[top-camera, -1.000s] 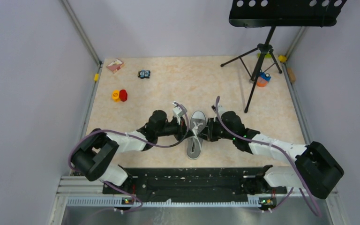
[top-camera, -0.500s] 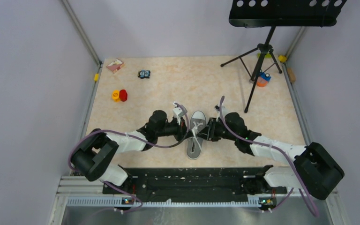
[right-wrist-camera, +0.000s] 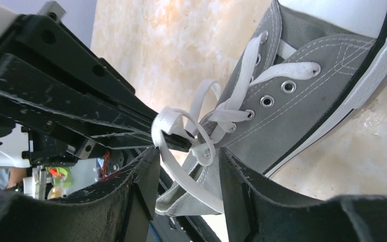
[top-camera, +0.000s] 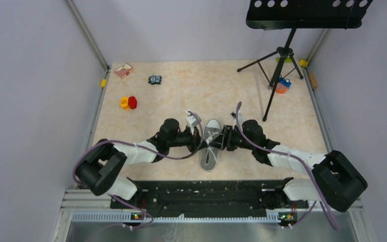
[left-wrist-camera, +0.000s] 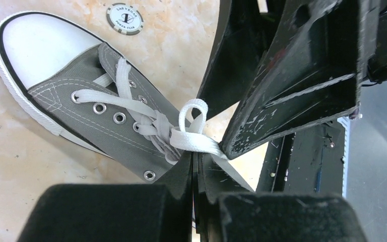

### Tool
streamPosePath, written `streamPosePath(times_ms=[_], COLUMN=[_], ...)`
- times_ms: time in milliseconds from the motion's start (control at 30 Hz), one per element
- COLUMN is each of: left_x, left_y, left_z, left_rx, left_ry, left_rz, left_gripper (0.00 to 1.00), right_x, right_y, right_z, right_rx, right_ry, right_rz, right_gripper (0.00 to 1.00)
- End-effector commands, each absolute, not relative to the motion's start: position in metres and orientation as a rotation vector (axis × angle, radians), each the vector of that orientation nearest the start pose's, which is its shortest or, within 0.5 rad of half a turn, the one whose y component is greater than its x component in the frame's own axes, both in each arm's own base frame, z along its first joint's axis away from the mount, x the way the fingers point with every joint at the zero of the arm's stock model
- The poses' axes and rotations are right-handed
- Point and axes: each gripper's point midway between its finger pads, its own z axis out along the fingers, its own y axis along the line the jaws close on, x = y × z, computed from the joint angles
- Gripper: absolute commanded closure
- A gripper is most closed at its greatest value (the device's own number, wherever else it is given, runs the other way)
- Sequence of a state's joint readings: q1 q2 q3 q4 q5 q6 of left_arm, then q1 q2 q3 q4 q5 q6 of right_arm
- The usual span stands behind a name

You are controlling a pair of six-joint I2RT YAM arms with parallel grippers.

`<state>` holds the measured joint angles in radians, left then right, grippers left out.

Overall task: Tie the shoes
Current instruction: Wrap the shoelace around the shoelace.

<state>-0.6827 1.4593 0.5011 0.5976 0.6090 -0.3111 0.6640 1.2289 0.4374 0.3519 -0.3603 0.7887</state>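
While our left gripper pinches the white lace of the grey sneaker lying on the counter between our arms, our right gripper stands with jaws apart, straddling that lace.

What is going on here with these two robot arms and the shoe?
Two robot arms are tying a grey canvas sneaker with a white rubber toe cap, which lies on the beige marbled table. The left gripper has its jaws shut on a loop of the long white lace above the eyelets. The right gripper faces it from the other side, jaws open around the same lace and gripping nothing. No finished bow shows yet.
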Motion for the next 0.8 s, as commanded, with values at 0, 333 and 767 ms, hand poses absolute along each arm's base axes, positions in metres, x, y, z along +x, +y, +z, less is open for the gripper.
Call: streamPosePath(times_ms=[0, 333, 767], left_x=[0.213, 0.211, 0.21], left_y=[-0.316, -0.316, -0.318], left_z=[0.117, 0.119, 0.121], left_rx=[0.836, 0.844, 0.854], left_ry=[1.813, 1.793, 1.789], left_rz=[-1.217, -1.221, -1.236], left_gripper=[1.0, 1.0, 1.0], right_x=[0.219, 0.221, 0.225], right_y=[0.288, 0.292, 0.29], right_z=[0.117, 0.116, 0.107], right_rx=[-0.144, -0.137, -0.123], right_ry=[2.17, 2.164, 2.188], right_rz=[1.289, 1.322, 1.288], right_gripper=[0.52, 0.6, 0.69])
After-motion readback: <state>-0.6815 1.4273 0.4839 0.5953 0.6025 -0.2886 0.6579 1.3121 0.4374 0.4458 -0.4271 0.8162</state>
